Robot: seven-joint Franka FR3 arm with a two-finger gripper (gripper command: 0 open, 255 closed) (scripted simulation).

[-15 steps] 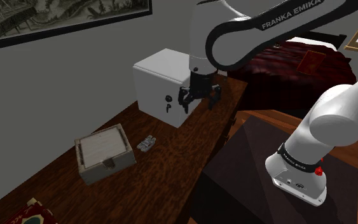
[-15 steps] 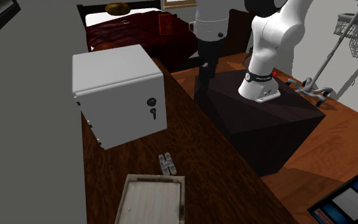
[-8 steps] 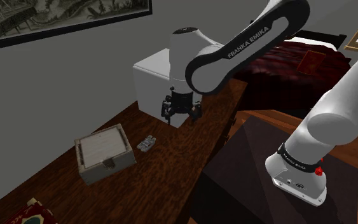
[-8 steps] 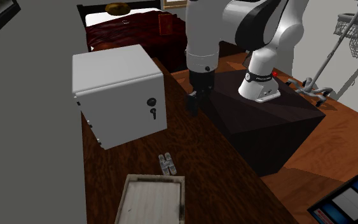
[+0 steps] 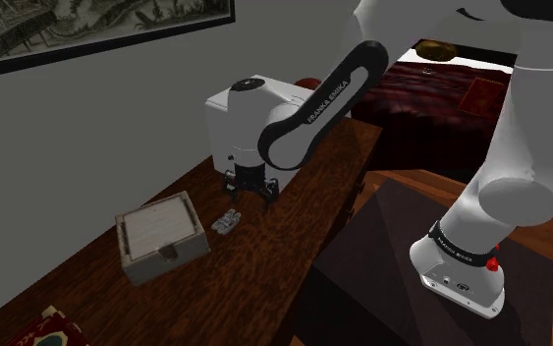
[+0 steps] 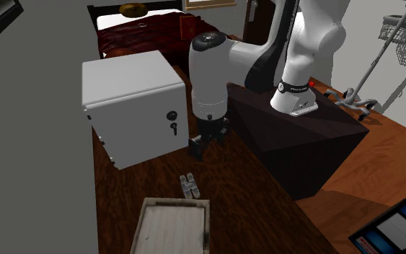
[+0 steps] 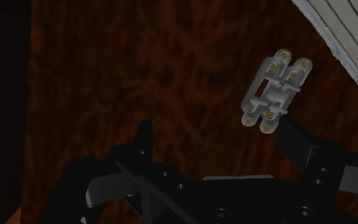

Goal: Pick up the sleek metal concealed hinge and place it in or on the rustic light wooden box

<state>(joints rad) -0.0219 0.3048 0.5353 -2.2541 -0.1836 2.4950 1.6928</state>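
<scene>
A small silvery hinge (image 5: 228, 220) lies flat on the dark wooden table, just beside the pale wooden box (image 5: 161, 236). It also shows in the second exterior view as the hinge (image 6: 189, 185) in front of the box (image 6: 172, 227). My black gripper (image 5: 249, 187) hangs open above the table, a short way from the hinge on the safe's side, holding nothing. In the wrist view the hinge (image 7: 276, 90) lies off to one side, just beyond one fingertip (image 7: 292, 137), with the box's corner (image 7: 346, 38) past it. In the second exterior view, the gripper (image 6: 203, 142) sits low over the table.
A white safe (image 5: 249, 133) stands on the table right behind the gripper. The robot's dark stand (image 5: 402, 265) borders the table. A bed with a dark red cover (image 5: 451, 98) lies beyond. A patterned object (image 5: 43, 329) sits near the table's front corner.
The arm has swung down and toward the shoulder view's left, bringing the open gripper from beside the safe to just above the table near the hinge. Hinge and box have not moved.
</scene>
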